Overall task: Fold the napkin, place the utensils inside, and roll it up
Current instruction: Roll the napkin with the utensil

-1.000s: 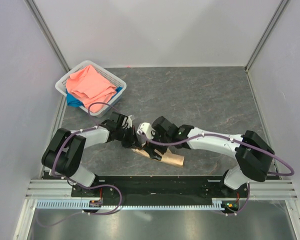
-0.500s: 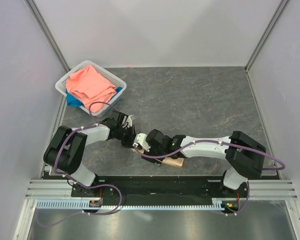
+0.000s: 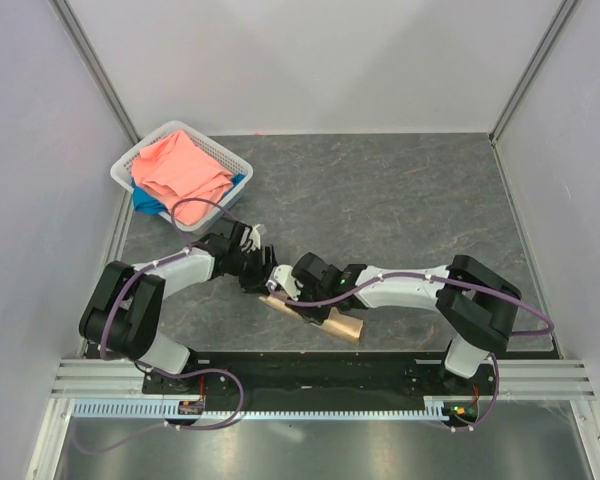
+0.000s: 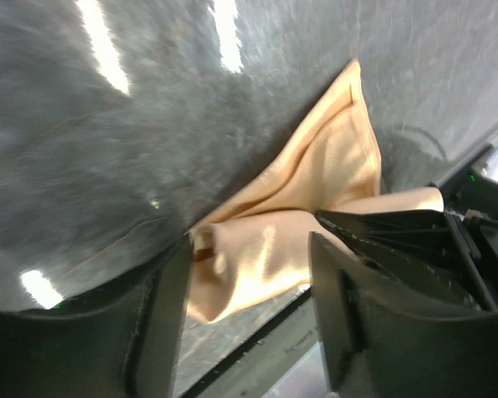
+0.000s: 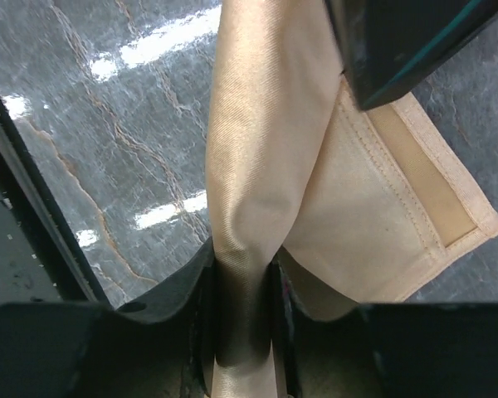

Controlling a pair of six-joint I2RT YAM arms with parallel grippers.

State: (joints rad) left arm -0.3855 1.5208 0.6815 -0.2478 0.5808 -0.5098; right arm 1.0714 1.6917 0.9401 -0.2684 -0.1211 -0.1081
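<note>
The napkin (image 3: 325, 318) lies as a peach-gold roll near the table's front edge, slanting from upper left to lower right. My left gripper (image 3: 264, 277) is at the roll's left end. In the left wrist view its jaws (image 4: 249, 245) stand open on either side of the napkin's (image 4: 324, 174) end, without pressing it. A dark brown sliver (image 4: 202, 254) shows in the open end of the roll; the rest of the utensils is hidden. My right gripper (image 3: 292, 292) is just beside it, shut on a fold of the napkin (image 5: 261, 141).
A white basket (image 3: 218, 146) at the back left holds a coral-pink cloth (image 3: 180, 168) and a blue cloth (image 3: 148, 203). The black base rail (image 3: 310, 368) runs just in front of the roll. White walls enclose the table on three sides.
My left gripper has opened and let go of the roll's end. My right gripper has come down onto the roll and closed on it.
</note>
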